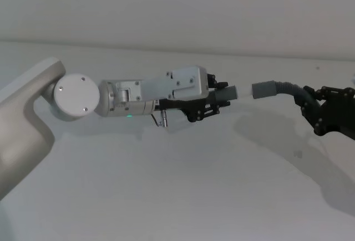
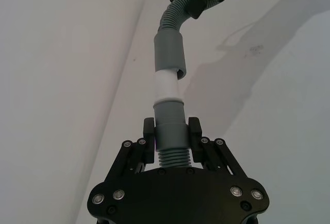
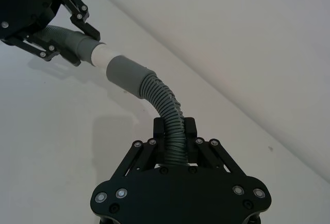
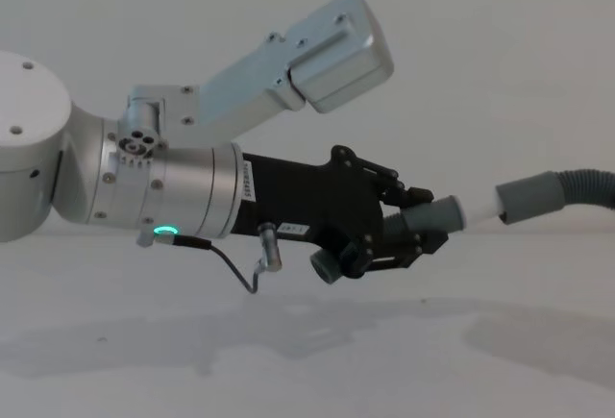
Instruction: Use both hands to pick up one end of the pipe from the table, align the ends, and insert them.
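My left gripper (image 1: pixel 217 100) is shut on the short dark grey tube (image 1: pixel 224 93), held above the white table (image 1: pixel 166 196). The tube's whitish tip (image 1: pixel 242 91) points right. My right gripper (image 1: pixel 309 100) is shut on the ribbed hose (image 1: pixel 291 88), whose smooth grey cuff (image 1: pixel 265 90) faces the tip. In the left wrist view the tip (image 2: pixel 167 85) meets the mouth of the cuff (image 2: pixel 169 54), roughly in line, with most of the tip outside. The right wrist view shows the right gripper (image 3: pixel 175 131) clamping the hose (image 3: pixel 165 100), which bends toward the cuff (image 3: pixel 126 73).
The left arm (image 4: pixel 183 192) with its green ring light (image 4: pixel 165 231) reaches across from the left. A pale grey wall (image 1: pixel 177 8) stands behind the table. Shadows of the arms lie on the table below the pipe.
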Controlling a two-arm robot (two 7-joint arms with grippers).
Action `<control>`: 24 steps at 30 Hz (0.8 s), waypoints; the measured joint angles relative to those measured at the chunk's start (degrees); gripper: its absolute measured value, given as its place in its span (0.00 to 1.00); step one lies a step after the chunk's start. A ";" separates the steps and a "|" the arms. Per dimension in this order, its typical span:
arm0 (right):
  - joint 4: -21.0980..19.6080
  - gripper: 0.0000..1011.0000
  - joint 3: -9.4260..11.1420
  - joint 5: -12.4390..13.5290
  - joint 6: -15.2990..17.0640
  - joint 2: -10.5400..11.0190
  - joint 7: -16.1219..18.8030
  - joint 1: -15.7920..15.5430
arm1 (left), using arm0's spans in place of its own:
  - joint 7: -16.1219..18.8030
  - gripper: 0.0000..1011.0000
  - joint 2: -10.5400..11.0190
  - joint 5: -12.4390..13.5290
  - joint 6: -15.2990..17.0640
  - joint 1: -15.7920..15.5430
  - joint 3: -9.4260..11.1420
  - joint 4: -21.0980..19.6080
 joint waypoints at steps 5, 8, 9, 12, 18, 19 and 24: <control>0.06 0.22 -0.56 -0.01 0.51 0.25 0.15 0.28 | 0.00 0.38 0.03 0.00 0.00 0.00 0.00 0.00; 0.10 0.22 -0.81 -0.05 0.72 0.36 0.25 0.39 | 0.00 0.38 0.02 0.00 0.00 0.00 0.00 0.00; 0.11 0.22 -0.87 -0.06 0.76 0.38 0.27 0.41 | 0.00 0.38 0.02 0.00 0.00 0.00 0.00 0.00; 0.14 0.22 -1.09 -0.10 0.93 0.48 0.33 0.52 | 0.00 0.38 0.01 0.00 -0.01 0.00 0.00 0.00; 0.17 0.22 -1.30 -0.15 1.13 0.56 0.38 0.60 | -0.01 0.38 -0.01 -0.01 -0.01 0.00 0.00 0.00; 0.18 0.22 -1.33 -0.16 1.15 0.57 0.39 0.61 | -0.01 0.38 -0.01 -0.01 -0.01 0.00 0.00 0.00; 0.22 0.22 -1.46 -0.20 1.29 0.63 0.44 0.69 | -0.01 0.38 -0.03 -0.01 -0.01 0.00 0.00 0.00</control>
